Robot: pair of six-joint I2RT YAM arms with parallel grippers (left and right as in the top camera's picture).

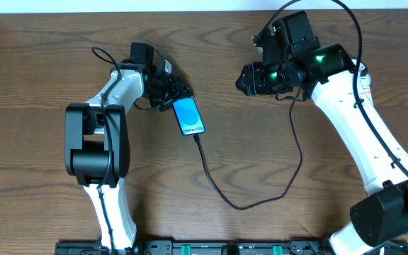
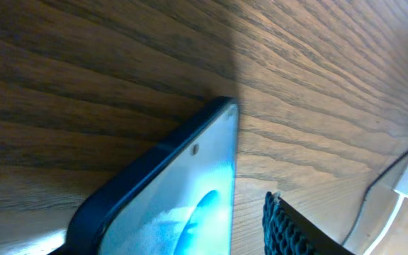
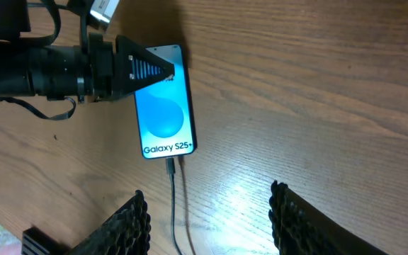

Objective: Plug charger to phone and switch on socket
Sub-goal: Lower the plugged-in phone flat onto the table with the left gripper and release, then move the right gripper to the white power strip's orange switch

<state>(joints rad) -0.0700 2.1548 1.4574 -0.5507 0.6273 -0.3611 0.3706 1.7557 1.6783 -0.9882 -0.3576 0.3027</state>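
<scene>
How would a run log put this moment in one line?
charger: plugged into phone bottom | left gripper: at phone top, grip unclear | right gripper: open, empty

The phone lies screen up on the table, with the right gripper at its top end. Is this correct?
No: it is the left gripper at the top end of the phone, as the overhead view shows. The rest is right.

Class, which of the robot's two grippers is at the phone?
The left gripper: its tip overlaps the phone's top end. The right gripper hovers apart, open and empty.
</scene>
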